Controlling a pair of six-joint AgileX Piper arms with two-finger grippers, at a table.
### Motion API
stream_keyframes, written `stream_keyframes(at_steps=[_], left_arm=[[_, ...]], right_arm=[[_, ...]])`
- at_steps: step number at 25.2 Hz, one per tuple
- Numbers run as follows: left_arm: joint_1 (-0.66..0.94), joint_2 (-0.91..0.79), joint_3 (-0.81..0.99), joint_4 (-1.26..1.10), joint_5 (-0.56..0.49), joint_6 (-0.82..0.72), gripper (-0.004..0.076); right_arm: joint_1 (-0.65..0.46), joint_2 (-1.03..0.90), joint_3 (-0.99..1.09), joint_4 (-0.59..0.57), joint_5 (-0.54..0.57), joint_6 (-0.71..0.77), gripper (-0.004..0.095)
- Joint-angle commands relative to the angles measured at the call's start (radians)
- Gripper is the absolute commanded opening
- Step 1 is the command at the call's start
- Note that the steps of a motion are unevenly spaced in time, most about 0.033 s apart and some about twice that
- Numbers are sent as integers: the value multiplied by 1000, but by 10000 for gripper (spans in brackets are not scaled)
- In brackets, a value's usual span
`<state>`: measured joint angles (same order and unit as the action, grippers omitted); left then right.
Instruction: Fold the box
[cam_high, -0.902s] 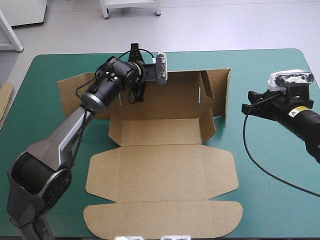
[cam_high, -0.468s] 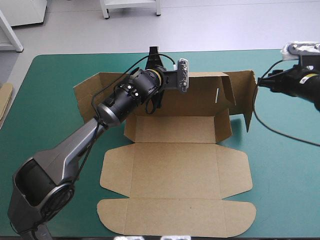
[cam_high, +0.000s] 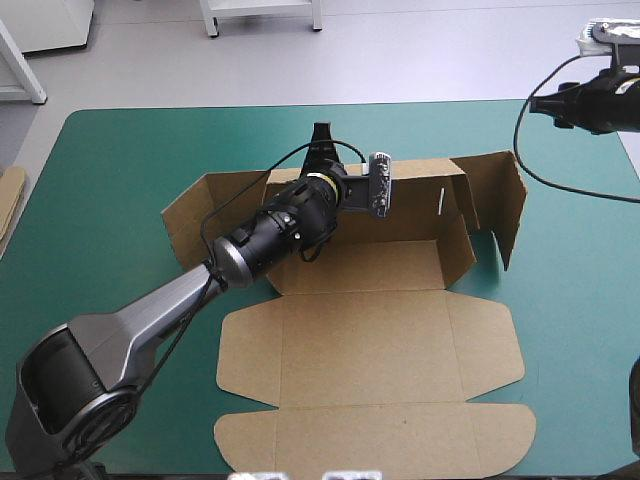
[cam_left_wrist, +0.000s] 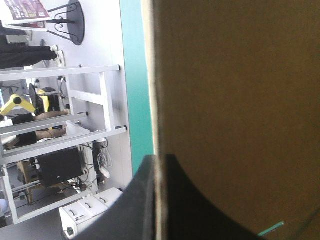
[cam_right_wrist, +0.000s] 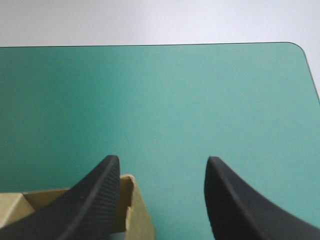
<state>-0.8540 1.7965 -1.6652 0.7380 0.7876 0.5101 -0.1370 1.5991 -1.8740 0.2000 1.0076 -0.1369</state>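
The brown box (cam_high: 370, 330) lies as a cut sheet on the teal-green cover, its lid and front flaps flat toward the near edge. Its far wall (cam_high: 420, 200) stands raised, and the right end flap (cam_high: 505, 195) stands up at an angle. My left gripper (cam_high: 322, 145) grips the top edge of that far wall. In the left wrist view my gripper (cam_left_wrist: 155, 200) is shut on the board (cam_left_wrist: 235, 100), which fills most of the view. My right gripper (cam_high: 548, 103) hovers over the table's far right corner, apart from the box, and it stands open (cam_right_wrist: 162, 162) with cover and a corner of the box showing between its fingers.
An edge of more brown board (cam_high: 10, 205) shows at the table's left edge. Bare teal-green cover (cam_high: 110, 190) lies left of the box, and more (cam_high: 580, 280) to its right. A corner of the box (cam_right_wrist: 132, 212) shows beside my right gripper's finger.
The left gripper has dragged the box to the right by its far wall. The right arm has drawn back from the box's right end to the far right corner.
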Motion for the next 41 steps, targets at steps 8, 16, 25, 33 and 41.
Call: stream_keyframes(at_steps=[8, 16, 25, 33, 41], left_arm=[[-44, -63, 38, 23, -33, -158, -8], [-50, -60, 79, 144, -56, -242, -9], [-106, -62, 227, 605, -104, -580, -9], [-106, -62, 227, 641, -101, -611, -8], [-106, -62, 227, 641, -90, -620, -8]], right_arm=[[-4, 204, -261, 165, 117, -47, 486], [8, 361, -361, 170, 215, -43, 481], [68, 389, -359, 120, 238, -39, 441], [68, 381, -292, 111, 239, -27, 440], [68, 294, -167, 108, 239, -36, 441]])
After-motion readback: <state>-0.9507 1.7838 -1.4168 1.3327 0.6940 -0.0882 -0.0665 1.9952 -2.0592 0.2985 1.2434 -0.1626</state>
